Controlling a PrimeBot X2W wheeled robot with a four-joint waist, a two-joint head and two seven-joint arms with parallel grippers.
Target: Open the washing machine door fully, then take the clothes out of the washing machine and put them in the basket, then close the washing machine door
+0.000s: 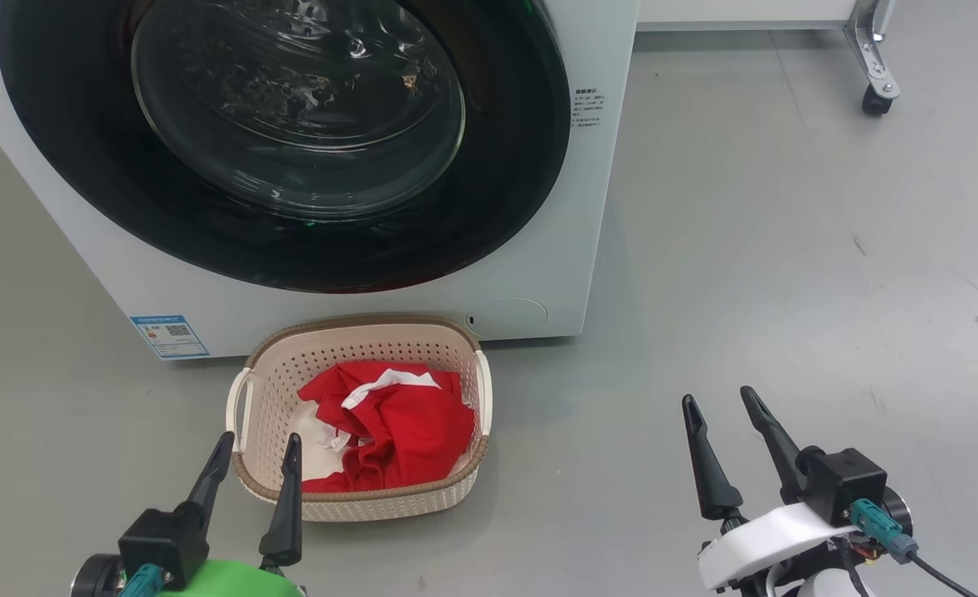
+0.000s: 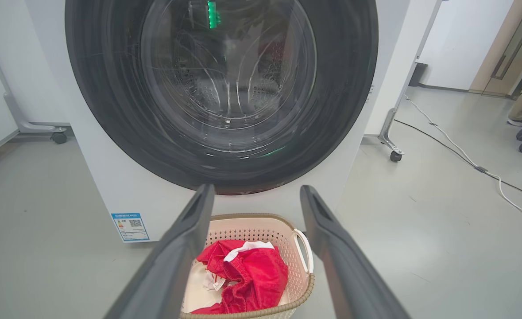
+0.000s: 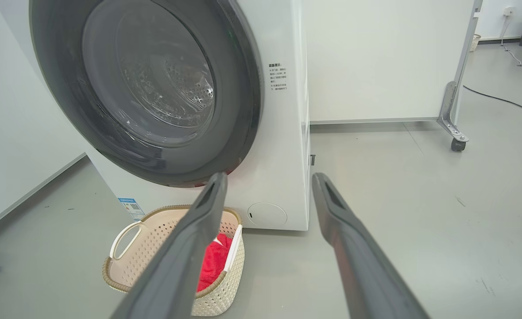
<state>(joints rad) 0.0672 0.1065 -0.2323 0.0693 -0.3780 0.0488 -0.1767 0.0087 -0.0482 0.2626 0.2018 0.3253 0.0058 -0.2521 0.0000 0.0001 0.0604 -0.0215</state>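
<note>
In the head view, one washing machine door (image 1: 289, 240) sits shut on one washing machine (image 1: 538, 274). The clothes (image 1: 406, 423), a single red garment, lie in the one basket (image 1: 356, 327) just in front. The left gripper (image 1: 260, 437) and right gripper (image 1: 717, 395) have their jaws released and empty. The left wrist view gives the same count. In the right wrist view the door looks flush, but the task is not finished; the next move calls for opening the door.

**Arm-End Hardware: External Appearance**

The left gripper (image 1: 260, 437) and right gripper (image 1: 717, 395) each carry two long, dark grey fingers (image 2: 176, 266) tapering to narrow tips, seated in a black block (image 1: 844, 485). The left mounts on a bright green wrist cover (image 1: 231, 580), the right on a white wrist shell (image 1: 775, 535). A teal connector (image 1: 883, 526) beside the right block feeds a black cable (image 1: 941, 576).
</note>
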